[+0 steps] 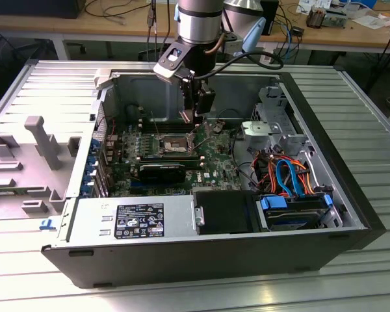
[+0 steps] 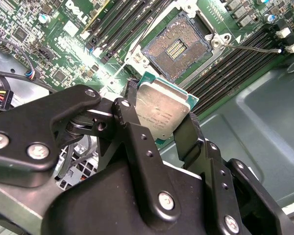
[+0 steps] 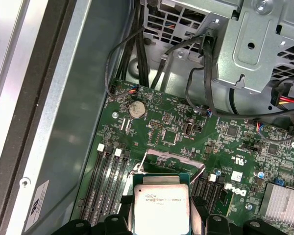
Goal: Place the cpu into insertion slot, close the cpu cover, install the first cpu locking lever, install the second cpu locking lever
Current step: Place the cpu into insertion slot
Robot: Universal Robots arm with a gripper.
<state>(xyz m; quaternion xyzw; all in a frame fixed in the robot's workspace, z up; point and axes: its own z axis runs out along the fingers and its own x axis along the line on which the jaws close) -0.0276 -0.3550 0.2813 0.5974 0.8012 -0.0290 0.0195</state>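
Observation:
My gripper [image 2: 160,116] is shut on the cpu [image 2: 161,110], a flat square chip with a silvery top and green edge, held by two opposite sides. It hangs just above the board, beside the insertion slot [image 2: 179,46], whose tan-gold contacts lie uncovered inside a silvery rim. In the first wrist view the cpu [image 3: 160,205] sits between the black fingers [image 3: 125,208], and the silvery cpu cover [image 3: 176,161] stands raised beyond it. A thin wire locking lever [image 2: 250,48] lies swung out from the slot. In the exterior view the gripper [image 1: 196,117] hovers inside the open computer case over the insertion slot [image 1: 175,144].
Long black memory slots [image 2: 235,63] flank the socket. A grey drive cage [image 3: 255,44] with loose black cables stands close beside the board. The case also holds a power supply [image 1: 133,221], a black shroud [image 1: 224,213] and blue-orange cables [image 1: 292,175].

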